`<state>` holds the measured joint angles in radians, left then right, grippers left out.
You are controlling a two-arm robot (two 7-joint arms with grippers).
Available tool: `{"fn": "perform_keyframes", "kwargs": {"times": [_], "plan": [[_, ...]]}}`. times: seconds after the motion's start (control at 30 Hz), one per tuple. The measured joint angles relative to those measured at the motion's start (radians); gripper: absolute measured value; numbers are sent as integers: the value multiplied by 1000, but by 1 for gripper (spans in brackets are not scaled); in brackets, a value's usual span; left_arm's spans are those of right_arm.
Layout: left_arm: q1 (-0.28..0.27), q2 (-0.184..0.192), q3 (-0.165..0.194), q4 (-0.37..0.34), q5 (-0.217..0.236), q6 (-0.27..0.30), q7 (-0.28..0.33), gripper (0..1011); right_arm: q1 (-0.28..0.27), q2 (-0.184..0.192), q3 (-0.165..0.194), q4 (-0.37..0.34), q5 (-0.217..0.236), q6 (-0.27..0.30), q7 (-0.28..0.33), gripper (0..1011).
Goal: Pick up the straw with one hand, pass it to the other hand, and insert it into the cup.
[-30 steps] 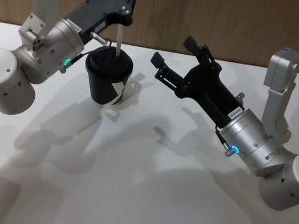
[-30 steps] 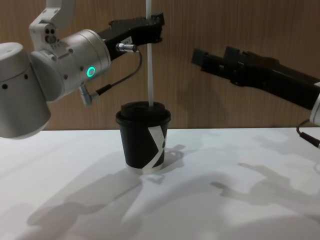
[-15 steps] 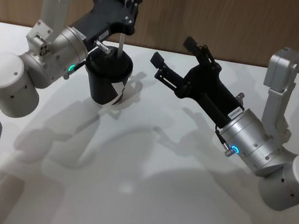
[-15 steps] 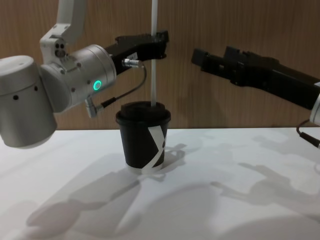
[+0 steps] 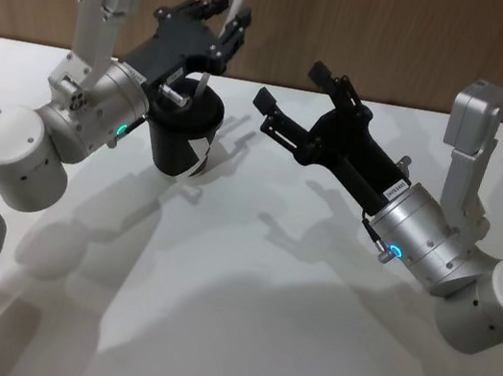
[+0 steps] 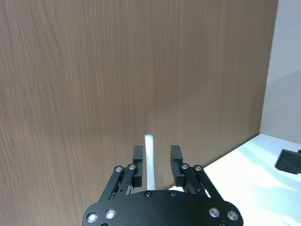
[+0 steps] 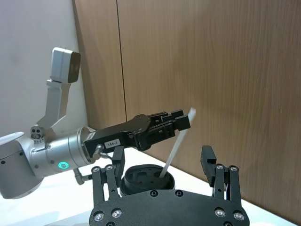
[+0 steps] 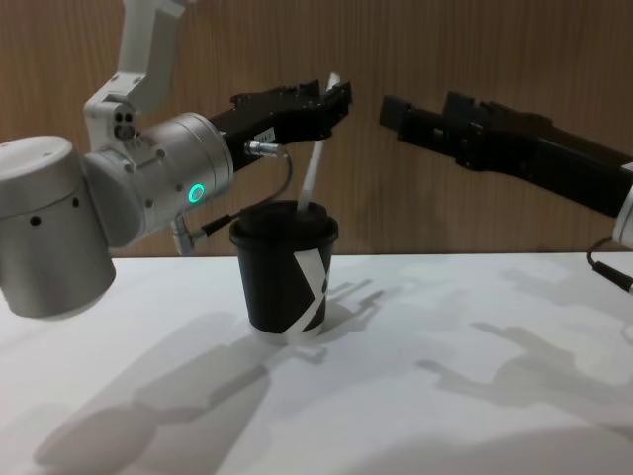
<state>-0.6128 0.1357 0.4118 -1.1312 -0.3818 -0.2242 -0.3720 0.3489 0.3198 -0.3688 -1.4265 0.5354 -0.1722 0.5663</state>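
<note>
The straw (image 5: 222, 32) is a thin, straight white plastic tube. Its lower end sits in the lid opening of the cup (image 5: 181, 135), and it leans to the right, its upper end rising between the fingers of the left gripper (image 5: 215, 18). The left wrist view shows the straw (image 6: 149, 160) between the two black fingers (image 6: 137, 162), closer to the left one, with a gap on each side, so the jaws are apart and do not clamp it.

The cup is black paper with a black plastic lid, a white angular logo and a white bottom rim. It stands upright on the table (image 5: 238, 322), somewhat left of centre.

The right gripper (image 5: 293, 93) hovers to the right of the cup, well apart from it, with its fingers spread and nothing between them. Its black boxy body joins a silver-grey cylindrical arm.

A dark cable (image 8: 265, 190) with a silver plug loops from the left arm just left of the cup lid.

The table is white and smooth. A brown wood-grain wall (image 8: 415, 40) stands behind it.
</note>
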Motion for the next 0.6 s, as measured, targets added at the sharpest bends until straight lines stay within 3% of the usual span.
{"fn": "perform_keyframes", "kwargs": {"times": [0.3, 0.6], "plan": [[79, 30, -12, -115, 4, 5, 7, 610, 0, 0, 0, 0, 0, 0, 0, 1001], [215, 93, -40, -305, -8, 19, 4, 922, 0, 0, 0, 0, 0, 0, 0, 1001]]}}
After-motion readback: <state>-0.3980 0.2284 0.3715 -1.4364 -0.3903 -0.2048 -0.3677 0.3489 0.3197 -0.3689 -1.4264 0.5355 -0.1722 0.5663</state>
